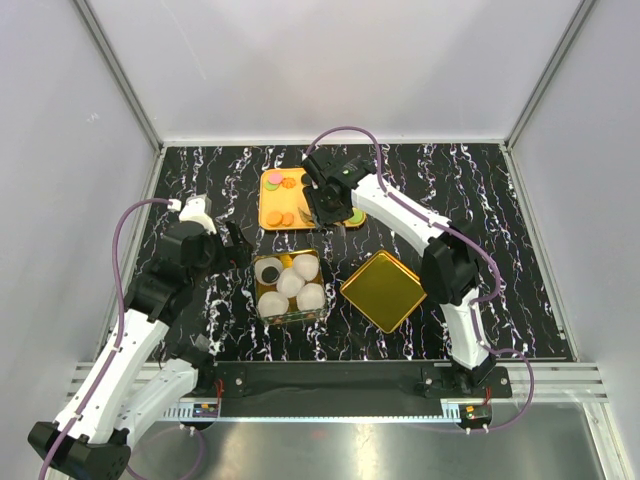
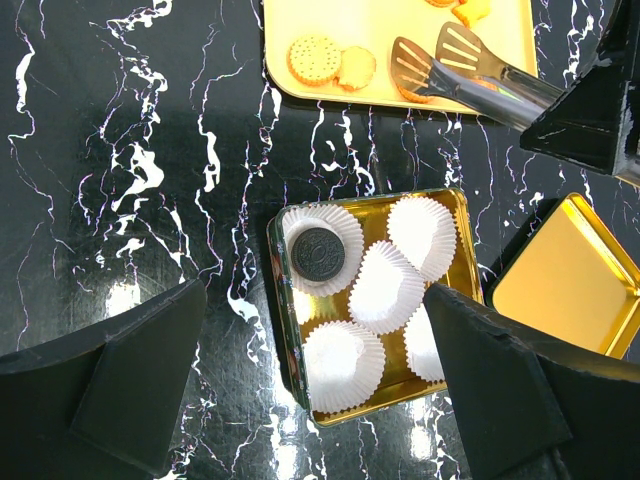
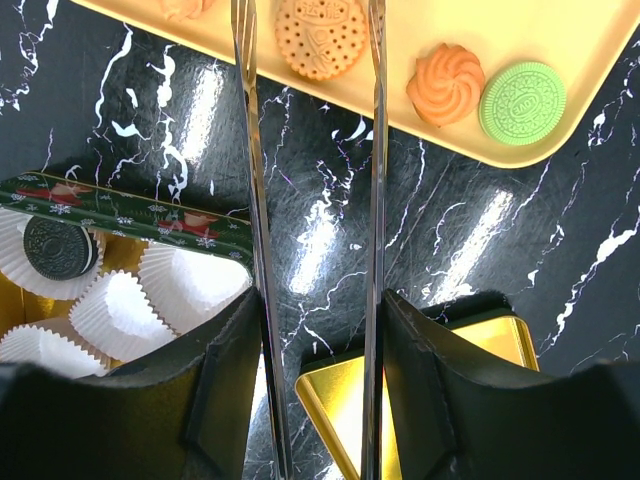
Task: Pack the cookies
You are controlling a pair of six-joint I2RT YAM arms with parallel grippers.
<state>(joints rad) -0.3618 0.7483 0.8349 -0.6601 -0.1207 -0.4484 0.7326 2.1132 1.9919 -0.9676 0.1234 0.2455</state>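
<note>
**Top view.** Most cookies lie on a yellow tray at the far side of the table. One black cookie sits in a paper cup inside the tin. The lid lies just beside the tin.

**Left wrist view.** The left gripper hangs to the left of the tin with its fingers spread wide and nothing between them.

**Right wrist view.** The right gripper is clamped on the tongs. A brown cookie on the tray lies between the two tong arms.
</note>
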